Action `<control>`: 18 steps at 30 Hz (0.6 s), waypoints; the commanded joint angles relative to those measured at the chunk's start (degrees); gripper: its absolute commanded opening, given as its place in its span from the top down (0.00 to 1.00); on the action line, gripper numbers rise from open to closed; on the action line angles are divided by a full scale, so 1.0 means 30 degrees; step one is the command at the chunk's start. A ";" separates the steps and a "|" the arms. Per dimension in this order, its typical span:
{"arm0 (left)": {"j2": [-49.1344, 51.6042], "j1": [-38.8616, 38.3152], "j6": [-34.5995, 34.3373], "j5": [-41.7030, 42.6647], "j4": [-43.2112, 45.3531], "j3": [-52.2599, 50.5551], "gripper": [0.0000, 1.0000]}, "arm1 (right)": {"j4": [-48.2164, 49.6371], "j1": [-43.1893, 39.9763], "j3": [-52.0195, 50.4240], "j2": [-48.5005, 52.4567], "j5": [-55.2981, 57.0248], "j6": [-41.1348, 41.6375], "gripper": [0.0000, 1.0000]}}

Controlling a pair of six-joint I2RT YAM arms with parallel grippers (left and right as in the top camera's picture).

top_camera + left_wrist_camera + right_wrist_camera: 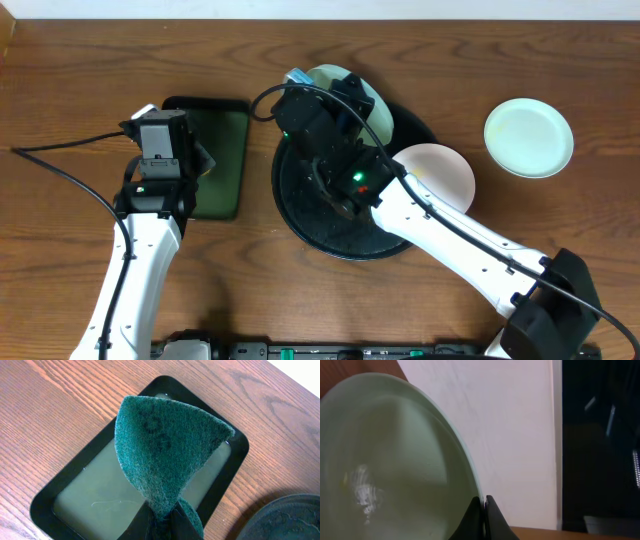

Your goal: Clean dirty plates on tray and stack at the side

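Note:
My right gripper (484,505) is shut on the rim of a pale mint plate (395,460), which stands tilted up on edge. From overhead this plate (378,102) shows above the far side of the round black tray (330,228), partly hidden by the right wrist. A white plate (440,172) lies at the tray's right rim, under the right arm. Another mint plate (528,137) lies on the bare wood to the right. My left gripper (162,519) is shut on a folded green scouring pad (165,445), held over the small rectangular tray (65,485).
The rectangular black tray (228,190) with its green inside lies left of the round tray (292,520). A black cable (60,170) runs across the wood at the left. The right arm crosses the table's front right.

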 commanded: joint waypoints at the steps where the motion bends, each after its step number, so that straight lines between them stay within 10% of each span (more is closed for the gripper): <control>1: 0.0044 0.0095 0.0124 -0.0444 -0.0036 -0.0240 0.92 | -0.0080 -0.0270 0.0175 -0.0168 0.0175 0.1588 0.99; 10: 0.0044 0.0095 0.0138 0.1676 -0.0029 -0.0240 0.93 | -0.5289 -0.5523 0.0168 0.0648 -1.6808 1.3988 0.99; 18: 0.0044 0.0073 0.1362 0.8393 0.1064 -0.0240 0.92 | -0.5785 -0.8116 0.0153 0.2841 -2.1383 1.5402 0.99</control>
